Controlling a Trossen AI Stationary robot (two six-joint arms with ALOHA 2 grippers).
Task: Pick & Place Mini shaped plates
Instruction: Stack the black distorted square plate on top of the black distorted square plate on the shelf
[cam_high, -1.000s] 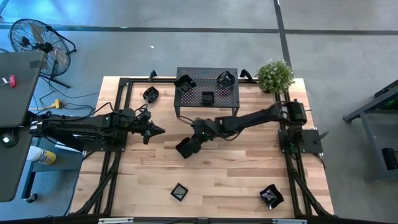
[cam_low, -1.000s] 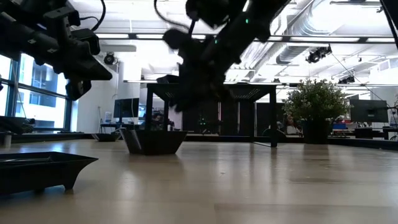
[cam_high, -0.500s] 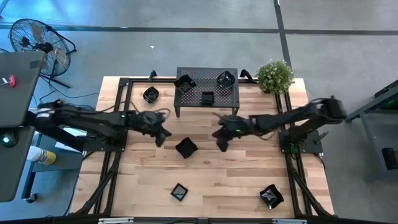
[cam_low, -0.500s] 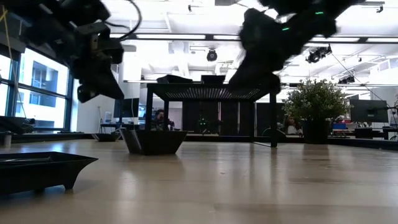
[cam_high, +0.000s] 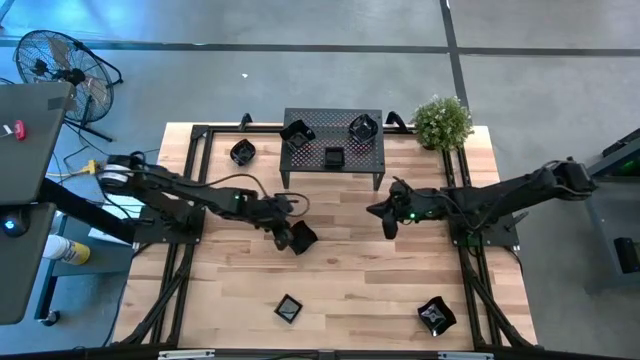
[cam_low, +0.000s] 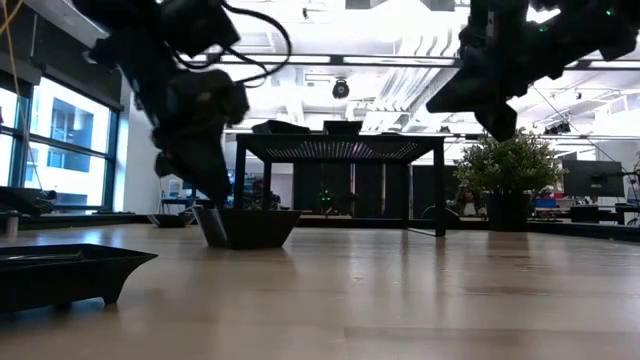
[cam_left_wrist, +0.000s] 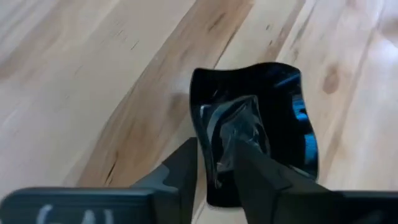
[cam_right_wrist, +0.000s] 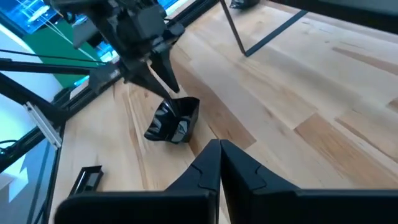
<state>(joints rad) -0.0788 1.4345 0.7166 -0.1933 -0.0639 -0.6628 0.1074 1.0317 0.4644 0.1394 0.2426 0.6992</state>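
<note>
A glossy black square mini plate (cam_high: 300, 237) rests on its base on the wooden table, near the middle; it also shows in the left wrist view (cam_left_wrist: 273, 118) and the right wrist view (cam_right_wrist: 175, 121). My left gripper (cam_high: 285, 233) is open and low over the plate. It points down, with one finger outside the plate's left wall and one over its hollow. My right gripper (cam_high: 385, 215) is shut and empty, and hovers to the right of the plate. Three more plates sit on the black perforated rack (cam_high: 333, 170). My left gripper (cam_left_wrist: 214, 171) stands astride the plate's side wall (cam_left_wrist: 202, 134), coming from above and slanting from the table's left. A gap shows between the fingers. I cannot tell whether either finger touches the wall. The plate sits flat on the table.
Loose plates lie at the far left (cam_high: 242, 152), near the front middle (cam_high: 288, 308) and at the front right (cam_high: 436, 315). A potted plant (cam_high: 441, 120) stands at the far right corner. Bare wood lies between the rack and the front plates.
My right gripper has left the square plate on the table and pulled back toward the table's right edge. My left gripper has gone toward the right and down to the plate, and now stands astride its left wall. The plate has kept its place since it was set down.
</note>
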